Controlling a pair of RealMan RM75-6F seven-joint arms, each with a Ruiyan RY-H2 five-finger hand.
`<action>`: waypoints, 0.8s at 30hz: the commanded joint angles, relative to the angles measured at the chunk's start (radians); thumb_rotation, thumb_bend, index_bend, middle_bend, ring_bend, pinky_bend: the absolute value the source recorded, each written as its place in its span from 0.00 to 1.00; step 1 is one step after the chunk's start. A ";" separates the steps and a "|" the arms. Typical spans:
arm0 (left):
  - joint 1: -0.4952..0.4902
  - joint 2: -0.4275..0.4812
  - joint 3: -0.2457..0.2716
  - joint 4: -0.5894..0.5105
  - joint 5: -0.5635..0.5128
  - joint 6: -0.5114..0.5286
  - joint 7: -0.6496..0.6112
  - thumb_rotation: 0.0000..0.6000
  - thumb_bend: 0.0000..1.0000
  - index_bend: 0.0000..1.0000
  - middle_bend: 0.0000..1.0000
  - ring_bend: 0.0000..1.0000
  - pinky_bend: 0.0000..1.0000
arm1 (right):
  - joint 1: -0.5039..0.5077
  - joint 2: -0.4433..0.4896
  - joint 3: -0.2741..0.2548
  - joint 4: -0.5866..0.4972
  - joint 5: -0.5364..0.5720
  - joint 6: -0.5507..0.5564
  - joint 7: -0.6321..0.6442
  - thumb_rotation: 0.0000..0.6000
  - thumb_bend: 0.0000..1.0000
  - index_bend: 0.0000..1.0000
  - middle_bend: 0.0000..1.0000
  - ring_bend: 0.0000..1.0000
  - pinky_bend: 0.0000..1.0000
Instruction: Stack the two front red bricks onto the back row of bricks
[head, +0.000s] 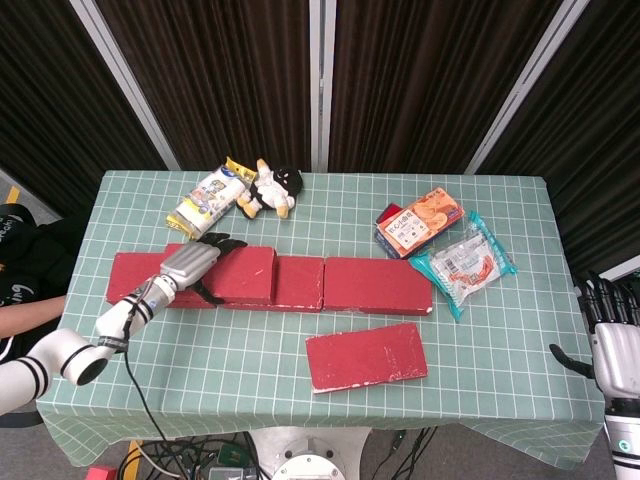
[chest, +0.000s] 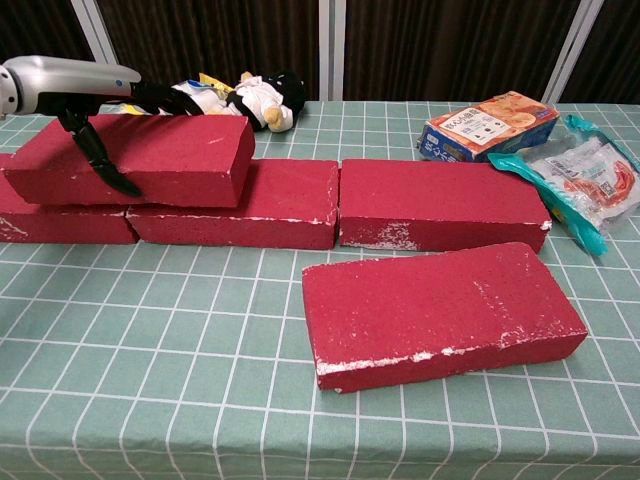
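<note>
1 stacked brick (chest: 135, 158) on back row (chest: 440, 205) | left hand (head: 190, 265) fingers grasping it | right hand (head: 610, 345) fingers released

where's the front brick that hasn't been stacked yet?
The loose brick lies flat on the table, right of centre in both views, just in front of the back row's right brick and apart from it, untouched by either robot hand.

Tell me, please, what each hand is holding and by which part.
The left hand grips the upper red brick by its front and back long sides, atop the back row. The right hand holds nothing.
</note>
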 joint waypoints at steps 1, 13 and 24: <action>-0.012 -0.010 0.031 0.033 0.037 0.014 -0.044 1.00 0.05 0.13 0.20 0.00 0.00 | -0.002 0.002 0.000 -0.004 -0.001 0.004 -0.002 1.00 0.07 0.00 0.00 0.00 0.00; -0.027 -0.025 0.072 0.098 0.067 0.062 -0.125 1.00 0.05 0.13 0.20 0.00 0.00 | -0.004 0.006 0.002 -0.026 0.000 0.010 -0.024 1.00 0.07 0.00 0.00 0.00 0.00; -0.028 -0.038 0.084 0.115 0.037 0.070 -0.090 1.00 0.05 0.12 0.20 0.00 0.00 | -0.006 0.001 -0.001 -0.017 0.004 0.006 -0.020 1.00 0.07 0.00 0.00 0.00 0.00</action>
